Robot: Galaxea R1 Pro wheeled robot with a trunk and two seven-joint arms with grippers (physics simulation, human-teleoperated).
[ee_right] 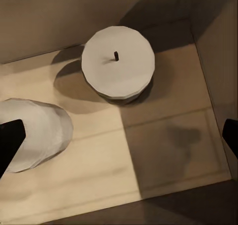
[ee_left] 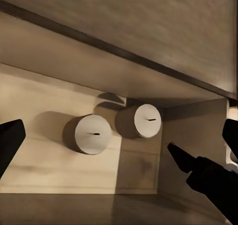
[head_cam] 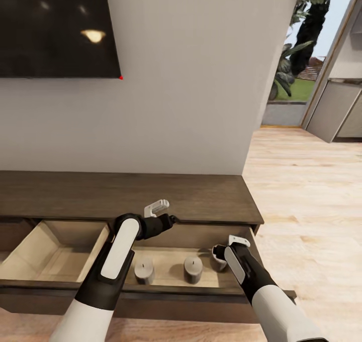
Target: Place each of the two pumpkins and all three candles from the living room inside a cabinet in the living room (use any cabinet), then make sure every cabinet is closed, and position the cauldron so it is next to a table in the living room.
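Arms reach forward from the bottom of the head view, both to the open right-hand drawer point(head_cam: 236, 274) of the cabinet point(head_cam: 125, 194). The right tool point(head_cam: 221, 254) hangs low at the drawer's right end, over its pale wood bottom; in the right wrist view its two dark fingertips point(ee_right: 10, 143) sit at opposite edges, spread wide with nothing between them. One candle point(ee_right: 118, 64) stands upright just past them near the drawer's corner, wick showing, and a second candle point(ee_right: 37, 133) lies close beside one fingertip. The left tool point(head_cam: 171, 219) is higher, at the drawer's back edge above the cabinet top's front edge; in the left wrist view its fingers point(ee_left: 7, 140) are likewise far apart and empty, with two candles point(ee_left: 91, 134) ahead of it, well apart from the fingers, side by side near the back wall. In the head view two candles stand between the arms, and a third is partly hidden by the right wrist. A second drawer point(head_cam: 55, 256) to the left is also open. Above the cabinet hangs a dark screen point(head_cam: 55, 28) on the wall; a doorway to the right gives onto plants point(head_cam: 301, 35).
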